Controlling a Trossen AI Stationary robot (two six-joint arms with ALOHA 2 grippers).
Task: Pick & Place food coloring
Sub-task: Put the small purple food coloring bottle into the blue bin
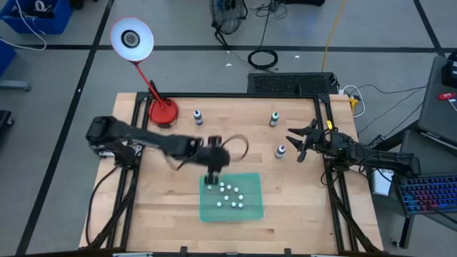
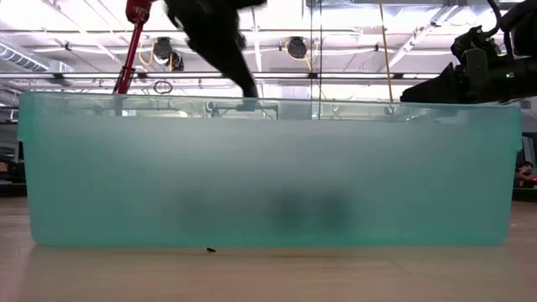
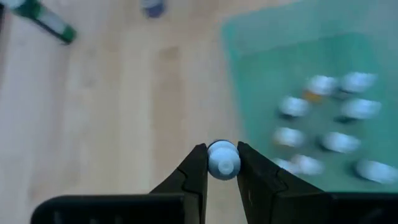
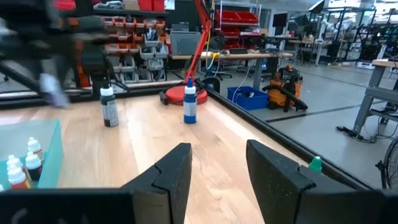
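The left gripper [image 1: 211, 180] hangs over the far left corner of the green bin [image 1: 251, 208], which sits at the near middle of the table [image 1: 164, 207]. Its jaws are clenched on the white cap of a small bottle [image 3: 222, 160], seen from above in the left wrist view, just at the bin's edge. Inside the bin lie several more white-capped bottles [image 1: 232, 196], clustered toward the left and middle; how many exactly is hard to tell. In the low view the bin's frosted front wall [image 2: 268, 172] fills the frame, with only dark blurs behind it.

Three bottles stand on the bare wood: one [image 1: 197, 115] at the far side beside the red lamp base [image 1: 163, 112], one [image 1: 274, 118] at the far right, and one [image 1: 281, 150] just left of the right gripper [image 1: 296, 146]. That gripper waits at the table's right edge, jaws parted and empty, pointing across the table
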